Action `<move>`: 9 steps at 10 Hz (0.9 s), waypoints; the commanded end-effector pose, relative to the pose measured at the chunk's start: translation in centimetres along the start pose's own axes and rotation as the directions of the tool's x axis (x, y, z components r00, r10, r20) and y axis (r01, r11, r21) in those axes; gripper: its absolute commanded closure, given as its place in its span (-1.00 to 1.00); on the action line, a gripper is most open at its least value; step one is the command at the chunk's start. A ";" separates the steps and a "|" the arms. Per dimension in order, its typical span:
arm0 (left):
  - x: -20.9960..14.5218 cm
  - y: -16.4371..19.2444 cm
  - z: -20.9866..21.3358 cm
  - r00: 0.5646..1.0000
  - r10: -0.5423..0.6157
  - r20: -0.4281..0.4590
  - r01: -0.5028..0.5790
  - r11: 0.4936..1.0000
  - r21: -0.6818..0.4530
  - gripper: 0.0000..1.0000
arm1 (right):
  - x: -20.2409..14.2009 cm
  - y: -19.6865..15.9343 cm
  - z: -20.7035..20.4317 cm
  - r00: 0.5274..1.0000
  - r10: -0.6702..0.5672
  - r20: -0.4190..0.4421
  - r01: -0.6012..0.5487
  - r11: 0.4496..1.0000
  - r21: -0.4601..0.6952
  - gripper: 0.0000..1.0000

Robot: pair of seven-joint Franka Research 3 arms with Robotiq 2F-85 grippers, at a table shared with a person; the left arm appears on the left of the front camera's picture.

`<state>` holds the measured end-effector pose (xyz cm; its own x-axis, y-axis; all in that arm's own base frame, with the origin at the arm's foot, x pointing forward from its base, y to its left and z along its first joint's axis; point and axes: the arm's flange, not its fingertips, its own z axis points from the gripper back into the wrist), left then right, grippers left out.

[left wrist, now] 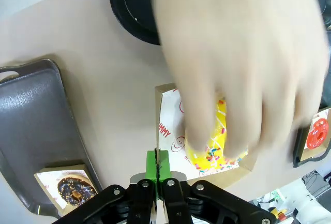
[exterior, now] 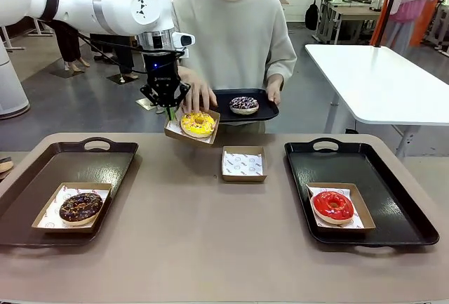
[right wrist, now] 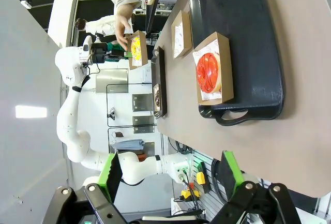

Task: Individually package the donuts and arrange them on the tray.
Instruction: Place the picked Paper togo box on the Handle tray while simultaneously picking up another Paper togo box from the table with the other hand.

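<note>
My left gripper is shut on the left rim of a cardboard box held above the table's far edge, with the yellow donut in it. In the left wrist view the green pads pinch that box's edge, and a person's blurred hand covers most of the yellow donut. The person's other hand holds a small black tray carrying the purple donut. The chocolate donut and the red donut lie boxed on the side trays. My right gripper is open and holds nothing.
An empty paper-lined box sits mid-table. The left black tray and the right black tray flank it. The person stands at the far edge. A white table stands behind on the right.
</note>
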<state>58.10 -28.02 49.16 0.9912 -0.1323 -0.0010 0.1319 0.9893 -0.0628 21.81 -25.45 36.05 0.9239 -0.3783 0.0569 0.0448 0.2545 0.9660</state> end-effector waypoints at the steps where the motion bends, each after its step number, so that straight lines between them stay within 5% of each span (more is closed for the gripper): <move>1: -0.4 0.1 0.2 1.000 -0.003 0.005 0.003 1.000 0.001 1.00 | -0.3 0.1 -0.1 1.000 0.012 0.004 -0.012 1.000 0.013 -1.00; 9: -0.4 0.1 0.2 1.000 -0.003 0.005 0.003 1.000 0.001 1.00 | -0.3 0.1 -0.1 1.000 0.012 0.004 -0.012 1.000 0.013 -1.00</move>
<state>58.10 -28.02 49.16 0.9912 -0.1323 -0.0010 0.1319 0.9893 -0.0628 21.81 -25.45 36.05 0.9239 -0.3783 0.0568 0.0447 0.2542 0.9661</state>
